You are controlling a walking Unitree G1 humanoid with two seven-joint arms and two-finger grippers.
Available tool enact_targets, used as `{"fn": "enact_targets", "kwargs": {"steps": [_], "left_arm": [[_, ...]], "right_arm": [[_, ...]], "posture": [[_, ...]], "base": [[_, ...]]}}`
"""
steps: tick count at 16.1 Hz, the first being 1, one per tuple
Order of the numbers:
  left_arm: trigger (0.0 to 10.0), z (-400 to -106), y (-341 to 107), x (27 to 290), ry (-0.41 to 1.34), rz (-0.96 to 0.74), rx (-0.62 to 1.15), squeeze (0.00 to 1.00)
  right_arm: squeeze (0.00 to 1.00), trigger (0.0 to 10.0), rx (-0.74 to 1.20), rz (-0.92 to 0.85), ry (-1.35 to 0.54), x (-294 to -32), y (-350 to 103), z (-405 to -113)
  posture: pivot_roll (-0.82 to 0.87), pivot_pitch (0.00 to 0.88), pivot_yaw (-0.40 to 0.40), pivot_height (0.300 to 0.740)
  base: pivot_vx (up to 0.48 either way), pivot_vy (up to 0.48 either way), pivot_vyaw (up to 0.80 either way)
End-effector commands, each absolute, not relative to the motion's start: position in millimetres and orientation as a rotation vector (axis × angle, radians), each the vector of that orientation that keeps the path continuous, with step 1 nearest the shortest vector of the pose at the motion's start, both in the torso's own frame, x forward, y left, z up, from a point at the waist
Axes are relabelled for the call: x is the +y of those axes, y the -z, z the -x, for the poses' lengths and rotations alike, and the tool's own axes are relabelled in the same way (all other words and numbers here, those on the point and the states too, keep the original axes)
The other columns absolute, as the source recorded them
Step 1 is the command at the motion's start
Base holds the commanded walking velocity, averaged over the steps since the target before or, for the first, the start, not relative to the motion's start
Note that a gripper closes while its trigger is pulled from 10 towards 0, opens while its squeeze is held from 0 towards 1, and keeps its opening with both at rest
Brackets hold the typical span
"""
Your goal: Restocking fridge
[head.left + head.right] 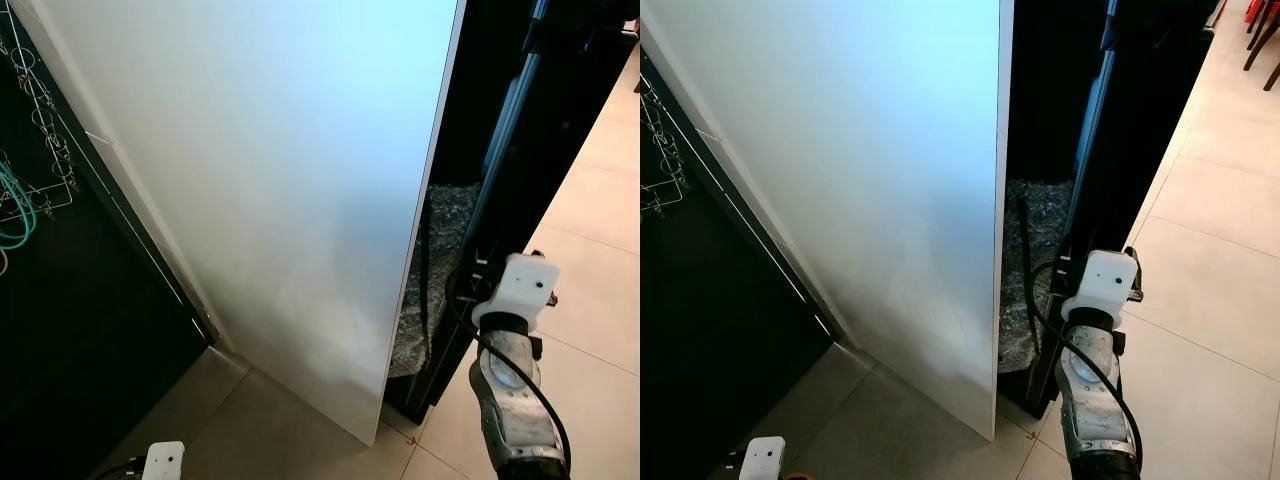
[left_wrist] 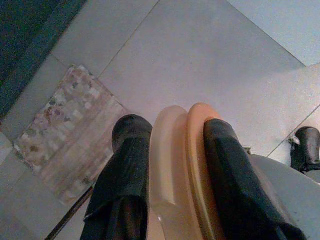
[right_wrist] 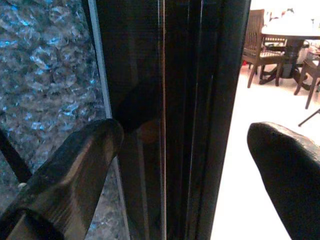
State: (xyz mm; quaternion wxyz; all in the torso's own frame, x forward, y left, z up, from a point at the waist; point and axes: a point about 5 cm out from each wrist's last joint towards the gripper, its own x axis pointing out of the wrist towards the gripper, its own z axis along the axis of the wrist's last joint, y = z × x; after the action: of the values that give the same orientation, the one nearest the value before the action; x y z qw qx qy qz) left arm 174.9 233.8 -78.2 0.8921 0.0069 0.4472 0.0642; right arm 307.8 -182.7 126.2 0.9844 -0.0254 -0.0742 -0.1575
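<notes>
A tall white panel (image 1: 280,180) stands before me, and a black door edge (image 1: 505,190) runs up just to its right. My right arm (image 1: 515,380) reaches to that edge. In the right wrist view my right gripper (image 3: 185,135) is open, one finger (image 3: 75,165) on the bubble-wrap side and the other on the room side, with the black door edge (image 3: 175,100) between them. My left arm (image 1: 163,460) hangs low. Its gripper (image 2: 175,129) is shut on a rounded peach-and-orange object (image 2: 182,165), held above the floor.
Bubble wrap (image 1: 445,220) fills the gap between the white panel and the black door. A dark unit with wire racks and green cables (image 1: 18,210) stands at the left. Pale tile floor (image 1: 600,250) lies to the right. A patterned mat (image 2: 65,135) lies on the floor. Wooden chairs (image 3: 262,45) stand farther off.
</notes>
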Motion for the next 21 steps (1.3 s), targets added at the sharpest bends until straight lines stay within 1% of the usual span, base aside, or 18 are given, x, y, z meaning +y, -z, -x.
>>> {"fn": "enact_targets", "kwargs": {"steps": [1, 7, 11, 13, 16, 17, 21], "left_arm": [[10.0, -172, 82, 225, -0.105, 0.019, 0.953, 0.00], [10.0, -170, 81, 231, -0.111, 0.018, 0.953, 0.00], [10.0, -169, 82, 231, -0.109, 0.018, 0.954, 0.00], [10.0, -177, 79, 225, -0.099, 0.021, 0.938, 0.00], [10.0, -182, 79, 216, -0.088, 0.024, 0.933, 0.00], [10.0, -182, 80, 214, -0.085, 0.024, 0.934, 0.00], [10.0, -180, 82, 208, -0.079, 0.020, 0.946, 0.00]], "right_arm": [[0.00, 10.0, -0.144, 0.045, 0.323, -185, -125, -309], [0.00, 10.0, -0.154, 0.052, 0.303, -187, -131, -321], [0.00, 10.0, -0.155, 0.033, 0.264, -180, -133, -326], [0.00, 10.0, -0.140, 0.024, 0.231, -170, -127, -325], [0.00, 10.0, -0.139, 0.018, 0.228, -167, -126, -324], [0.00, 10.0, -0.143, 0.017, 0.234, -168, -126, -324], [0.00, 10.0, -0.167, 0.037, 0.329, -186, -130, -322]], "posture": [[-0.05, 0.044, 0.064, 0.740], [-0.05, 0.042, 0.064, 0.740], [-0.05, 0.042, 0.062, 0.740], [-0.04, 0.044, 0.060, 0.740], [-0.04, 0.046, 0.058, 0.740], [-0.04, 0.046, 0.059, 0.740], [-0.04, 0.045, 0.058, 0.740]], "base": [[0.000, 0.000, 0.00], [0.000, 0.000, 0.00], [0.000, 0.000, 0.00], [0.000, 0.000, 0.00], [0.000, 0.000, 0.00], [0.000, 0.000, 0.00], [0.000, 0.000, 0.00]]}}
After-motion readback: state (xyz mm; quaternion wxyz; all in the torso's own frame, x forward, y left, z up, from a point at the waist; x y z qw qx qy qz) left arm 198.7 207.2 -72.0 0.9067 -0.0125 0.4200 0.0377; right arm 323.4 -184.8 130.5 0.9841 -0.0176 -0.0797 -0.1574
